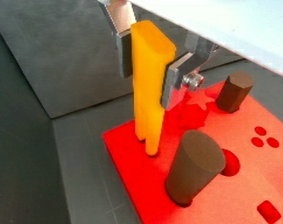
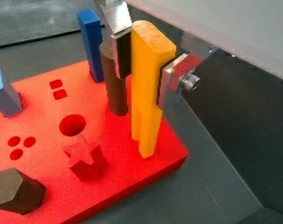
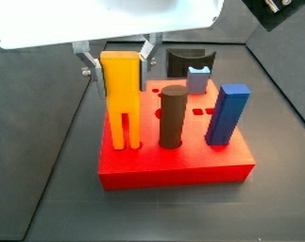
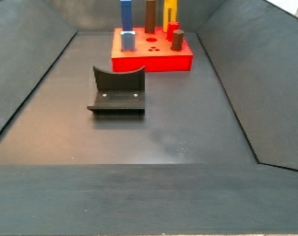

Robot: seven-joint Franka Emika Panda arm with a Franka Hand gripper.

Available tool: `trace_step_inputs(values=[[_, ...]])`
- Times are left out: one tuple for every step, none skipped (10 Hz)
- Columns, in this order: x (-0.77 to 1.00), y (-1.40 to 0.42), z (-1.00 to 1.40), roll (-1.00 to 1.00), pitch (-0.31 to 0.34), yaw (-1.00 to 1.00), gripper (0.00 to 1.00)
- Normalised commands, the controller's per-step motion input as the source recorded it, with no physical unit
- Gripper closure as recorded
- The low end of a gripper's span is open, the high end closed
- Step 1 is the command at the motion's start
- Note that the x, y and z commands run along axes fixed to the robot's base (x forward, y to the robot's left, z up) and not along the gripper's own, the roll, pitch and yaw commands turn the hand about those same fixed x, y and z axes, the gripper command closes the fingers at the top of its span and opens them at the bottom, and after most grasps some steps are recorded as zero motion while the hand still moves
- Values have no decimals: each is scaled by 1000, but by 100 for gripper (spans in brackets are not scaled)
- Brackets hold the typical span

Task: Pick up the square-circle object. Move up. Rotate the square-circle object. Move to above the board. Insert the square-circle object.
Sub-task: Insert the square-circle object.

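- The fixture, a dark L-shaped bracket on a base plate, is standing nearest in a side view, with wide bare grey floor lying open in front of it and to both sides
- Sloping dark walls are hemming the floor in on both sides
- The board, a thick glossy red square block, is sitting beyond the fixture toward the far end of the floor, apart from the walls
- The square-circle object, a smooth orange-yellow flat slab, is standing upright near one edge of the board, its two prongs going down into the board's top face
- The gripper is straddling the slab's upper part; its silver fingers are lying against the slab's narrow side edges, clamping it
- A dark brown cylinder is rising just beside the slab, with a narrow gap between them
- A blue square post is standing near the board's opposite edge, well apart from the slab
- A red star peg, a brown hexagonal peg and small round and square holes are crowding the rest of the top face
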Motion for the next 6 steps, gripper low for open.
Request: trace_step_inputs(values=[[0, -71, -226, 0, 0, 0, 100], [86, 0, -326, 47, 0, -54, 100], [151, 0, -369, 79, 19, -69, 100], [166, 0, -366, 84, 21, -29, 100], [180, 0, -366, 101, 31, 0, 100], [151, 0, -386, 101, 17, 0, 100]])
